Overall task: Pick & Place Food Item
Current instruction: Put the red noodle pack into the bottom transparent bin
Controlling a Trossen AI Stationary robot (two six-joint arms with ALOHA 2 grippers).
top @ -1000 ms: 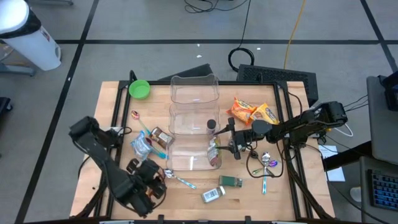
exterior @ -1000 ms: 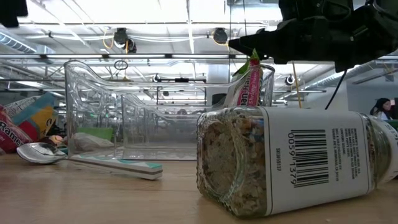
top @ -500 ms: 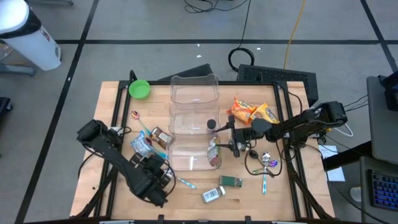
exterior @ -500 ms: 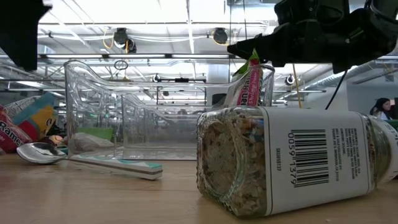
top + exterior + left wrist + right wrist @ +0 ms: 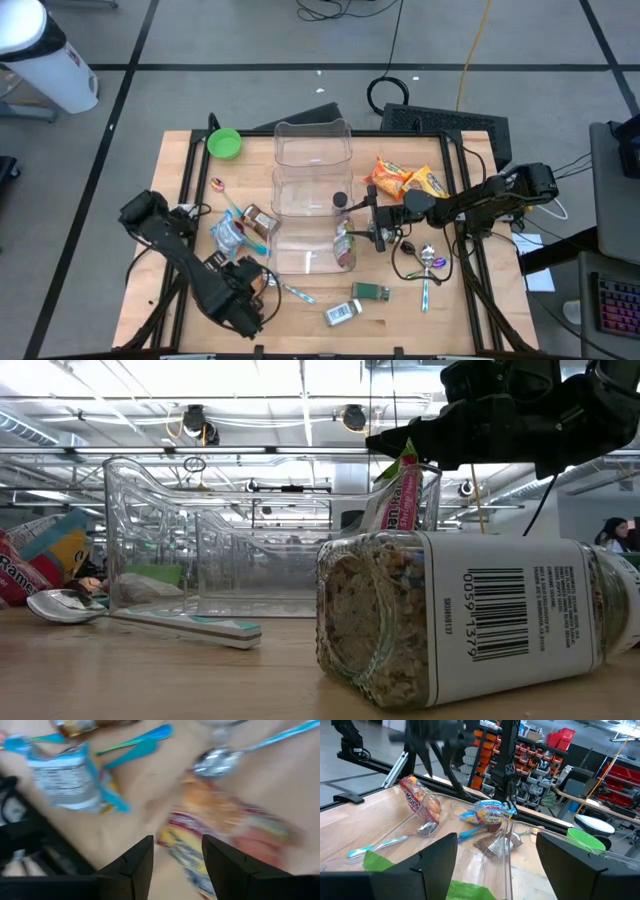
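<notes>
Since a moment before, the left gripper [image 5: 248, 300] had backed slightly toward the front edge; its fingers stood apart, empty, well above the snack packet [image 5: 225, 835], which ran crosswise beneath them.

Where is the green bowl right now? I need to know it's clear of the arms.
In the high view the green bowl sits at the table's far left corner, just left of the clear plastic bin, apart from both arms.
</notes>
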